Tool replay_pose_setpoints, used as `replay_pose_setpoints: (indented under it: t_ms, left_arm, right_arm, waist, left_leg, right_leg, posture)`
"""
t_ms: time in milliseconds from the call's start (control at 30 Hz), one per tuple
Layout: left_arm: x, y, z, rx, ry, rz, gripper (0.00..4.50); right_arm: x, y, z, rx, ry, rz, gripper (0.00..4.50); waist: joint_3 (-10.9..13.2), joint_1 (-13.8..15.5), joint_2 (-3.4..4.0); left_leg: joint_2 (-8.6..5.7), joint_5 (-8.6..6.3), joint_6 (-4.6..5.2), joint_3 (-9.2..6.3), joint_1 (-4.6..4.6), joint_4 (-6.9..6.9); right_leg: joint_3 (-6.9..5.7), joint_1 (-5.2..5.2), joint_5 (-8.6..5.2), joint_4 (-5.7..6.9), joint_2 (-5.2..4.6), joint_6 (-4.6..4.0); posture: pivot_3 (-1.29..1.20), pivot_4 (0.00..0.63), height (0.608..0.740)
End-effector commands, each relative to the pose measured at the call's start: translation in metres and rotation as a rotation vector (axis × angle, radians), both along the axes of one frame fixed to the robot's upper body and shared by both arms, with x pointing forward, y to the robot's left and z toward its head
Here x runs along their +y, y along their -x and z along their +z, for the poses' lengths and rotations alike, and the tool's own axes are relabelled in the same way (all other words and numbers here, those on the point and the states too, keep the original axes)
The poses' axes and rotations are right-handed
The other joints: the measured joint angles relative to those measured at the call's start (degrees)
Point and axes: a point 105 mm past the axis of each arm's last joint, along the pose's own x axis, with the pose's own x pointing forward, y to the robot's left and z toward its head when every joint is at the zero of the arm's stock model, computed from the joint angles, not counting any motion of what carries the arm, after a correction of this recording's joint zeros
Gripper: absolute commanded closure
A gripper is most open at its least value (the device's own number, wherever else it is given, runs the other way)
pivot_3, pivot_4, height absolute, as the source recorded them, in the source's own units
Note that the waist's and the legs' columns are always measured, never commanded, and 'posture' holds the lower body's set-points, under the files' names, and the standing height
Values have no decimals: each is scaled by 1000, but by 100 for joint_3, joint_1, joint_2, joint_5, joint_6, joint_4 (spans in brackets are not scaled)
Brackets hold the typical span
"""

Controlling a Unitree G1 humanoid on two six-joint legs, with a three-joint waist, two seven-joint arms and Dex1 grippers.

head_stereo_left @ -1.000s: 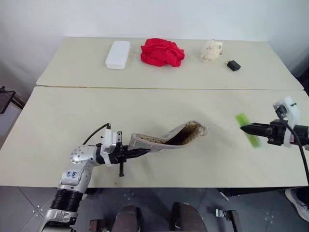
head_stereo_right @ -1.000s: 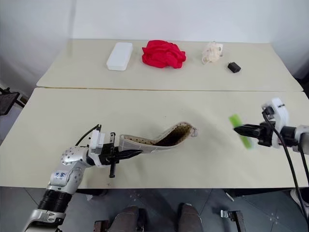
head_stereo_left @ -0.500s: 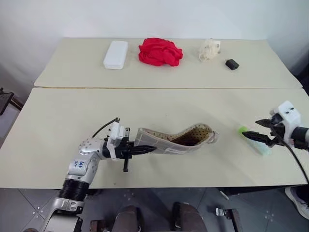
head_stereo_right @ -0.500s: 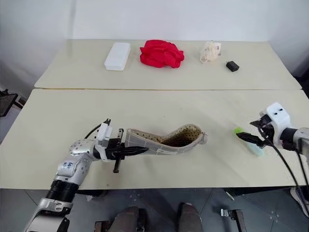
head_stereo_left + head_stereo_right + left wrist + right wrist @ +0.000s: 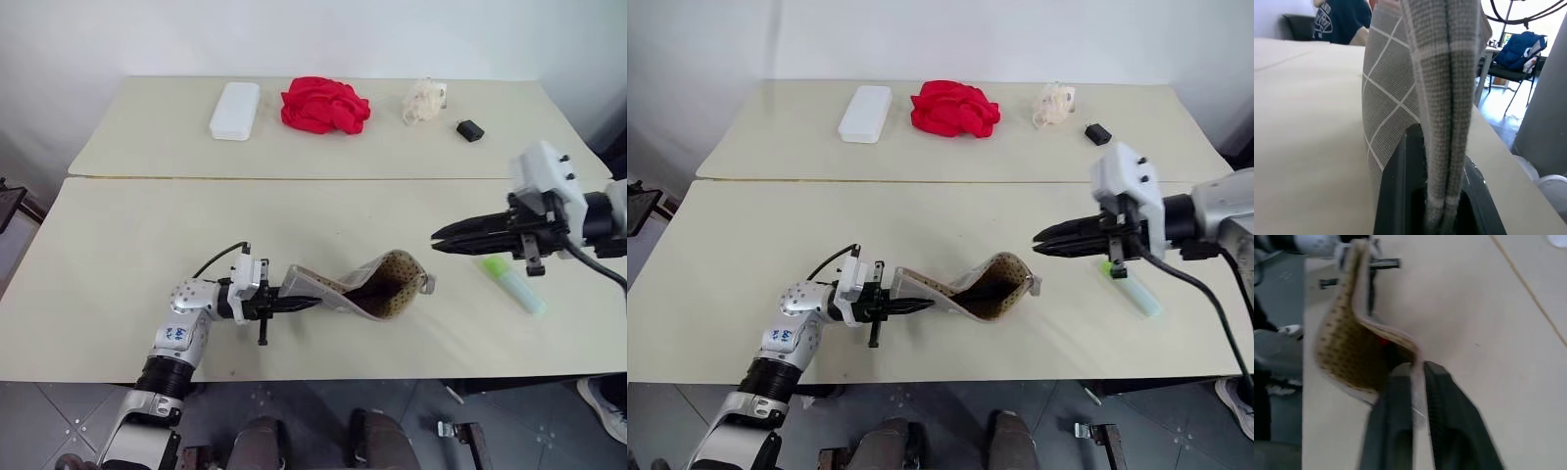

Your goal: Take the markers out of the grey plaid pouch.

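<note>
The grey plaid pouch (image 5: 338, 290) lies on the near table, bent upward, its open mouth (image 5: 394, 281) showing beige dotted lining. My left gripper (image 5: 312, 304) is shut on the pouch's left end; in the left wrist view the plaid fabric (image 5: 1396, 98) is pinched between the black fingers (image 5: 1396, 196). My right gripper (image 5: 436, 238) hangs nearly shut and empty just right of the mouth, above the table. In the right wrist view something red (image 5: 1382, 341) shows inside the pouch. A green marker (image 5: 511, 284) lies on the table to the right of the pouch.
On the far table sit a white case (image 5: 235, 110), a red cloth (image 5: 325, 104), a cream bundle (image 5: 425, 98) and a small black object (image 5: 470, 129). A seam (image 5: 294, 178) divides the two tables. A person (image 5: 1342, 19) sits beyond the table's end.
My right gripper let go of the green marker on the table at the right, closed most of the way, and swung left and up toward the pouch mouth. The pouch now folds up more steeply.
</note>
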Motion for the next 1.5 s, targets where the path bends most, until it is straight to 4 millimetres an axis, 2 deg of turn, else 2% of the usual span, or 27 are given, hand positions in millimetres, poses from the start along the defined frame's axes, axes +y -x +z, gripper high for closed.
replay_pose_setpoints:
  t_ms: [33,200,367,467,533,633,733,933,1100,1133,1333,1500]
  left_arm:
    - [0,-1,3,-17,7,11,4500]
    - [-2,0,3,-9,10,6,4500]
    - [-5,1,4,-2,19,0,4500]
    - [-7,2,3,3,18,-12,4500]
    - [-8,1,4,2,24,-10,4500]
    - [-10,1,6,-2,30,-8,4500]
    - [-9,1,7,0,30,-6,4500]
    - [-8,0,10,17,49,-2,4500]
    - [-8,-1,13,28,69,3,4500]
    - [-8,-1,13,28,67,1,4500]
    - [-10,1,13,25,55,-26,4500]
    - [-13,0,14,27,60,-34,4500]
  right_arm:
    - [19,14,3,4,35,94,4449]
    - [40,15,-9,25,96,123,4449]
    - [54,-11,-30,-31,197,-14,4449]
    - [62,-7,-48,-15,301,25,4449]
    - [70,-11,-56,-54,328,16,4449]
    - [78,-19,-58,-103,320,-15,4449]
    - [77,-23,-58,-134,329,-44,3863]
    - [83,-29,-55,-205,323,-43,1864]
    - [83,-24,-63,-175,338,-6,130]
    - [83,-23,-64,-172,340,-1,22]
    - [93,-27,-83,-170,386,24,22]
    - [101,-38,-95,-180,428,9,22]
  waist:
    - [0,-12,0]
    - [0,-15,0]
    - [0,-26,0]
    - [0,-19,0]
    - [0,-16,0]
    - [0,-26,0]
    - [0,-15,0]
    - [0,-31,0]
    - [0,-26,0]
    - [0,-27,0]
    - [0,-35,0]
    - [0,-42,0]
  left_leg:
    - [0,0,0,0,-1,0]
    - [2,0,0,1,0,1]
    - [1,-1,0,3,0,2]
    - [1,0,0,5,-2,1]
    - [1,0,0,3,-6,1]
    - [-1,-1,0,7,-7,2]
    - [-1,-1,0,6,-7,2]
    - [0,-1,0,7,-6,1]
    - [-1,-1,0,7,-7,2]
    - [-1,-1,0,7,-6,2]
    - [0,-1,0,8,-5,2]
    - [0,0,-1,9,-5,2]
  right_leg:
    - [-1,-1,0,0,0,0]
    - [0,-3,0,4,0,0]
    - [1,-3,0,5,0,0]
    - [1,-11,0,11,0,-1]
    - [-3,-11,0,9,1,-1]
    - [-2,-11,0,8,0,-1]
    - [-5,-11,0,10,0,-1]
    - [-5,-11,0,10,3,-1]
    - [-4,-10,0,9,2,0]
    - [-4,-10,0,9,2,0]
    - [-4,-10,0,10,4,-1]
    - [-5,-10,0,11,5,-1]
  posture:
    - [0,150,740]
    - [0,150,740]
    - [0,150,740]
    - [0,150,740]
    - [0,150,740]
    - [0,150,740]
    - [0,150,740]
    - [0,150,740]
    - [0,150,740]
    - [0,150,740]
    - [0,150,740]
    - [0,150,740]
